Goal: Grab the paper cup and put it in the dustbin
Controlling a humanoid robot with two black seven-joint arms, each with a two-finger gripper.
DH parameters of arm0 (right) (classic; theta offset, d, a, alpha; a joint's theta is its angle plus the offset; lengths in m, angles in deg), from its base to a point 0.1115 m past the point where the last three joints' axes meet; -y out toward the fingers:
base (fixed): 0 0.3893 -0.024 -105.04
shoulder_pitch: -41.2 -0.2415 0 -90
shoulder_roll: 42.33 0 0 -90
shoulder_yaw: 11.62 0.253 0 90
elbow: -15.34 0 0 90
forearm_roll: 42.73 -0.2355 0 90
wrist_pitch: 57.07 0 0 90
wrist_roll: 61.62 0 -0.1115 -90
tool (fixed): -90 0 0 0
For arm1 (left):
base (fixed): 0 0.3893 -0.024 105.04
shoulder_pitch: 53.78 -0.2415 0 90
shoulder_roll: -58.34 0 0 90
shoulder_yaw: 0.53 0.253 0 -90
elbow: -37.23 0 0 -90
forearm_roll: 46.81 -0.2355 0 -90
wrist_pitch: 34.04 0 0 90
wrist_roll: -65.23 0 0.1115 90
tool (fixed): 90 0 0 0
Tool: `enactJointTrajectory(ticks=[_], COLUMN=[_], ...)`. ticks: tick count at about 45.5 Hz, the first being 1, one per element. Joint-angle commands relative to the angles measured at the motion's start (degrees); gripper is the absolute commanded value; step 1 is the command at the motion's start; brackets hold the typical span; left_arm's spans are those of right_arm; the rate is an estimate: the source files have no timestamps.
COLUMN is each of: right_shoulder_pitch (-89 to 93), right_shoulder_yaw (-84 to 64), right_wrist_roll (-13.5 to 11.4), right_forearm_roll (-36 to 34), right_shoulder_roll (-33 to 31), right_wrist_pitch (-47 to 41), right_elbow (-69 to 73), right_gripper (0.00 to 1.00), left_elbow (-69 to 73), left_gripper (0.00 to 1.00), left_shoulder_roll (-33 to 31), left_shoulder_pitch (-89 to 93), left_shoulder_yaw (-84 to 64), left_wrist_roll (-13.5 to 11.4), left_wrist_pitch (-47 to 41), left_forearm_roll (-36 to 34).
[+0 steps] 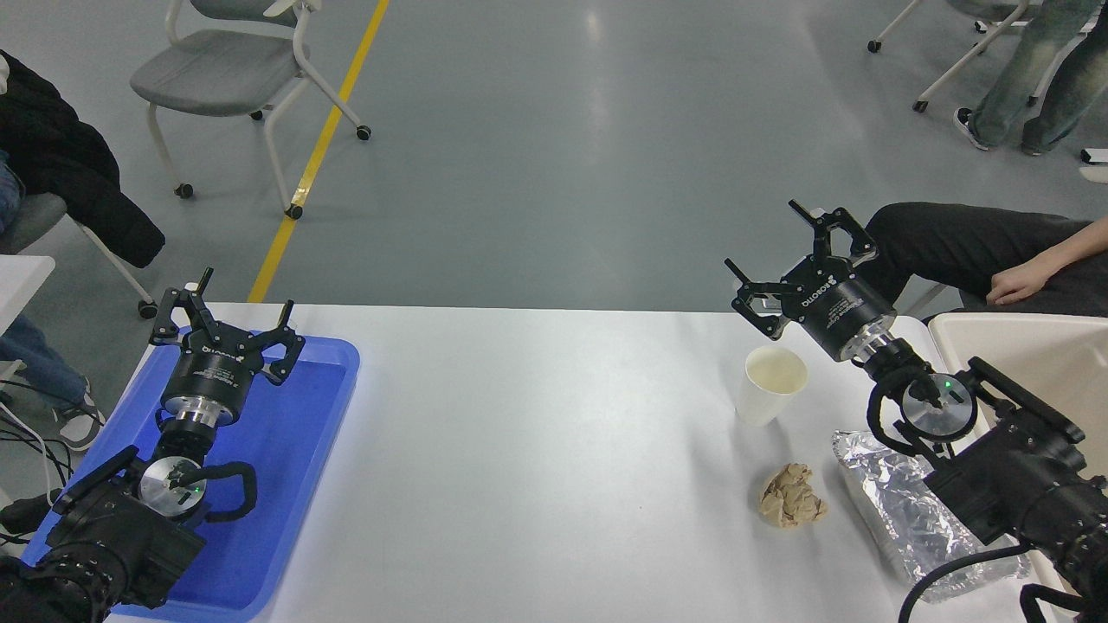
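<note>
Foil tray [900,510] nearest, paper cup [770,383] upright, right hand [801,260] spread beyond.

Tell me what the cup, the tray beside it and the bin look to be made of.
Paper cup: apparently matte white paper, rolled rim, cream inside.
Foil tray: likely thin aluminium foil, silver, crinkled and reflective.
Dustbin: seemingly smooth beige plastic with a thick rounded rim; only part shows.
</note>
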Motion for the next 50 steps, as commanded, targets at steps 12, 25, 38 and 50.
enactJointTrajectory(ticks=[12, 25, 38, 50], right_shoulder_pitch=[-0.7, -1.3, -1.4, -4.3], right_shoulder_yaw=[-0.4, -0.7, -3.0, -9.8], right_wrist_roll=[-0.1, -0.1, -0.2, -0.3], right_forearm_roll=[0.4, 0.9, 1.1, 3.1], right_shoulder_roll=[0.3, 0.3, -0.3, -3.8], right_wrist_pitch=[0.2, 0.5, 0.5, 0.8], right_elbow=[0.0, -0.1, -0.3, 0.4], right_gripper=[1.00, 1.00, 1.00, 1.00], left_elbow=[0.1, -0.1, 0.1, 0.1], left_gripper=[1.00, 1.00, 1.00, 1.00], left_shoulder_roll=[-0.1, -0.1, -0.1, -0.1], left_shoulder_pitch=[0.0, 0.0, 0.0, 0.0], left_shoulder_yaw=[0.0, 0.0, 0.1, 0.0], left_wrist_roll=[0.1, 0.1, 0.1, 0.1], left_wrist_pitch=[0.0, 0.0, 0.0, 0.0], left_forearm_roll=[0.0, 0.0, 0.0, 0.0])
